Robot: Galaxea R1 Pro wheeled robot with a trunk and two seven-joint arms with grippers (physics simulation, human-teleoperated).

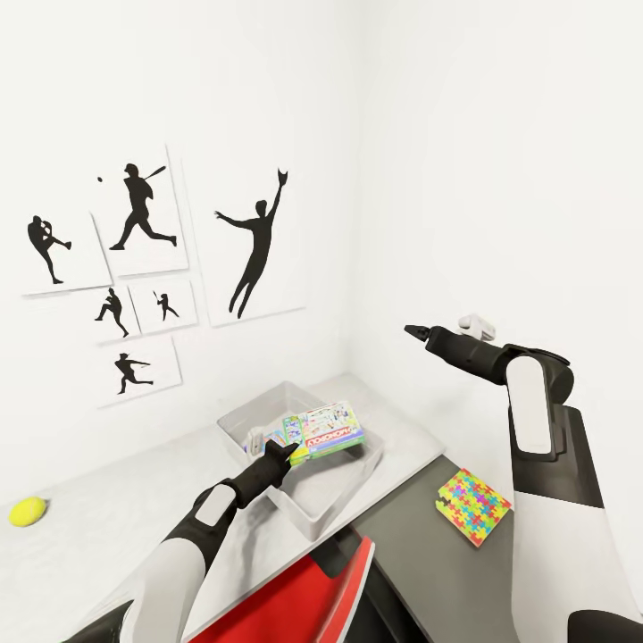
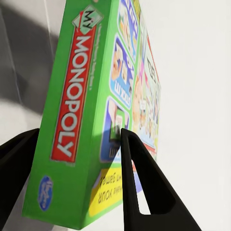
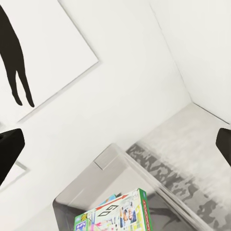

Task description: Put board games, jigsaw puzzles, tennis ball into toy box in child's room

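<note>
Left gripper [image 2: 72, 159] clamps the Monopoly box [image 1: 332, 430] by its edge, fingers [image 2: 137, 183] on either face, held over the toy box [image 1: 253, 414] (another game beneath). Right gripper [image 1: 413, 331] hangs spread apart, holding nothing, well above.

Toy box [image 1: 234, 427] mouth crowded by Monopoly box [image 1: 332, 430]; open desk top [image 1: 116, 509] towards tennis ball [image 1: 27, 511].
</note>
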